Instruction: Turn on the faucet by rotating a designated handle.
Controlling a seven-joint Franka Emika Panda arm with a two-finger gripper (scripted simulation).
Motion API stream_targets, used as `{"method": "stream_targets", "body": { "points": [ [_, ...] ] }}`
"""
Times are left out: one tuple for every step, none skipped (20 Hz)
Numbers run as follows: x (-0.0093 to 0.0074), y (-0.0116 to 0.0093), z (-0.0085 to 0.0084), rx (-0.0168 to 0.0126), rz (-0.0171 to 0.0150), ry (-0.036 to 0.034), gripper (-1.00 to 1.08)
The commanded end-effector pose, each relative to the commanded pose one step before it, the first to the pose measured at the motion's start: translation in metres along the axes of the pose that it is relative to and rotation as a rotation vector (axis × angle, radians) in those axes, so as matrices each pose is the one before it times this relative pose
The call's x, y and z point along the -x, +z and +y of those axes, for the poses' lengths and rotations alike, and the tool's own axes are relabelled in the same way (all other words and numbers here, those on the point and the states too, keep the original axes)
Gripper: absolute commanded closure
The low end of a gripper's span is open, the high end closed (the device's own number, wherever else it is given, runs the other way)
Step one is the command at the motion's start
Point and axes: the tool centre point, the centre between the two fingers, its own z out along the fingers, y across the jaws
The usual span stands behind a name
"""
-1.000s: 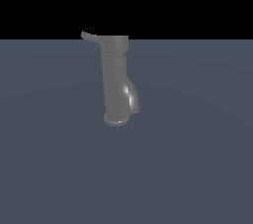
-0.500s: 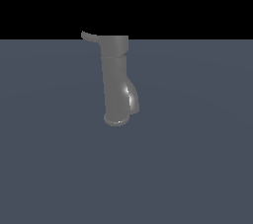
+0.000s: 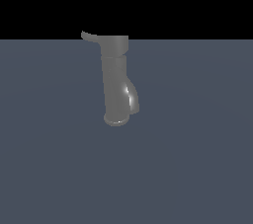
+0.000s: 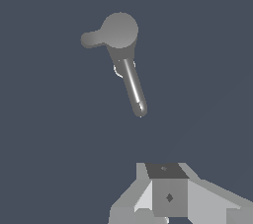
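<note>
The faucet [image 4: 123, 65] stood upright on the table [image 3: 197, 168], well apart from the end effector [image 4: 168, 196]. The handle [image 4: 91, 39] projected sideways from its cap. End effector opening state could not be determined.

Handle [image 3: 89, 36] atop faucet [image 3: 116, 82], pointing exterior view's left

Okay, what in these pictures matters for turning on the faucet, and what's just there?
For the job:
- faucet
- handle
- end effector, away from the faucet

Just there:
- spout
- grey surface
</note>
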Motion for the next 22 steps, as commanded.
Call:
{"method": "stream_targets", "body": {
  "points": [
    [-0.00919, 0.00342, -0.00289, -0.00588, -0.00349, 0.04055, 1.08],
    [-0.00415, 0.00163, -0.00154, -0.00245, -0.00159, 0.01872, 1.08],
    [-0.00437, 0.00179, -0.00173, -0.00246, -0.00173, 0.01992, 1.08],
    [-0.00457, 0.00197, -0.00193, -0.00244, -0.00187, 0.02114, 1.08],
    [-0.00475, 0.00215, -0.00215, -0.0024, -0.00201, 0.02229, 1.08],
    [-0.00477, 0.00227, -0.00232, -0.00226, -0.00208, 0.02276, 1.08],
    [-0.00471, 0.00236, -0.00245, -0.00207, -0.00211, 0.02289, 1.08],
    [-0.00464, 0.00245, -0.00257, -0.00189, -0.00212, 0.02296, 1.08],
    [-0.00456, 0.00253, -0.0027, -0.0017, -0.00213, 0.02302, 1.08],
    [-0.00448, 0.00262, -0.00282, -0.00151, -0.00212, 0.02309, 1.08],
    [-0.00439, 0.0027, -0.00293, -0.00132, -0.00211, 0.02315, 1.08],
    [-0.0043, 0.00279, -0.00305, -0.00114, -0.00208, 0.02321, 1.08],
    [-0.0042, 0.00287, -0.00316, -0.00095, -0.00205, 0.02327, 1.08],
    [-0.0041, 0.00296, -0.00327, -0.00077, -0.002, 0.02332, 1.08],
    [-0.00399, 0.00304, -0.00337, -0.00059, -0.00195, 0.02337, 1.08],
    [-0.00389, 0.00312, -0.00347, -0.00041, -0.00188, 0.02342, 1.08],
    [-0.00377, 0.0032, -0.00357, -0.00024, -0.00181, 0.02346, 1.08],
    [-0.00366, 0.00328, -0.00366, -0.00007, -0.00173, 0.02351, 1.08],
    [-0.00354, 0.00336, -0.00375, 0.00009, -0.00164, 0.02354, 1.08],
    [-0.00341, 0.00344, -0.00383, 0.00025, -0.00154, 0.02357, 1.08],
    [-0.00329, 0.00352, -0.00391, 0.00041, -0.00143, 0.0236, 1.08],
    [-0.00316, 0.0036, -0.00398, 0.00056, -0.00131, 0.02364, 1.08]
  ]
}}
